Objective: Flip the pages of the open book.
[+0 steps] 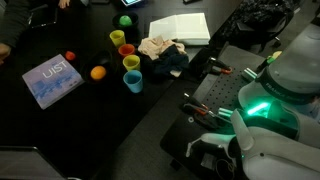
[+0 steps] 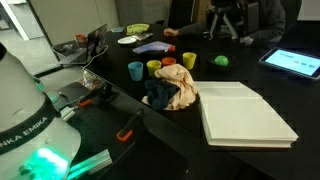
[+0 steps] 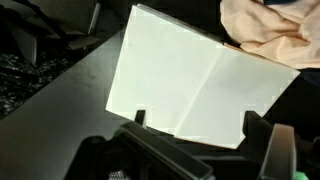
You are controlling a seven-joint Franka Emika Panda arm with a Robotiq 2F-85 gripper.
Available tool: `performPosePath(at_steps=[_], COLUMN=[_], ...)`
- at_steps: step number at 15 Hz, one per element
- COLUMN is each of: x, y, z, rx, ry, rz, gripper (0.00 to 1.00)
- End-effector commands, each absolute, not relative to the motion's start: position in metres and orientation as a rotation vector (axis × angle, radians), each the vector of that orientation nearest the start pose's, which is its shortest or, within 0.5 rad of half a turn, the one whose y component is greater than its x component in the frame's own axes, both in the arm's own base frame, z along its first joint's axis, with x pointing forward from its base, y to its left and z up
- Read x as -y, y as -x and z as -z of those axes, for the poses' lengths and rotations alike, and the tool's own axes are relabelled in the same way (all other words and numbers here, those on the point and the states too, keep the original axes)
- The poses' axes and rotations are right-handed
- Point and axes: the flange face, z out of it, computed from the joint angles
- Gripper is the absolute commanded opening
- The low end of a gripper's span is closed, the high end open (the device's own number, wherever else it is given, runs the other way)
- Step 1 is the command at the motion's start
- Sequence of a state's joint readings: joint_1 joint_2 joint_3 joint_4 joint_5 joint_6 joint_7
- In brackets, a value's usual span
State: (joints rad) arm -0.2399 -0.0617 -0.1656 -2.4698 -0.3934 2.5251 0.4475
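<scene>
my claw hangs wide open, gripping nothing, high above the open book. book lies flat near the table edge. crumpled cloths just beside it, cups beyond.

I count four small plastic cups, three little round balls (one green, one orange, one red), one open white paper book, one flat blue book with white letters and one heap of crumpled cloth, tan and dark blue.
</scene>
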Motion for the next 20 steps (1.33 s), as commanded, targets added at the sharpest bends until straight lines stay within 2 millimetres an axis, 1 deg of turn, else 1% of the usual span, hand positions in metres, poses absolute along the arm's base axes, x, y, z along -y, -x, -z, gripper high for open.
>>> performPosePath(at_steps=[1,4,6,7,8,9,11,17,18,20], x=[0.211,0.225,0.227,0.227,0.224,0.226,0.225,0.225,0.230,0.247], y=[-0.430,-0.419,-0.414,-0.413,-0.414,-0.414,-0.415,-0.415,-0.415,-0.414], z=[-0.302,-0.279,-0.266,-0.262,-0.263,-0.262,-0.258,-0.259,-0.251,-0.239], rx=[-1.062,-1.160,-1.160,-1.161,-1.135,-1.156,-1.153,-1.151,-1.173,-1.319], ry=[3.187,3.133,3.114,3.096,3.072,3.106,3.084,3.081,3.039,2.965], rz=[0.236,0.200,0.195,0.213,0.260,0.182,0.209,0.220,0.208,0.199], gripper=[1.00,1.00,1.00,1.00,1.00,1.00,1.00,1.00,1.00,1.00])
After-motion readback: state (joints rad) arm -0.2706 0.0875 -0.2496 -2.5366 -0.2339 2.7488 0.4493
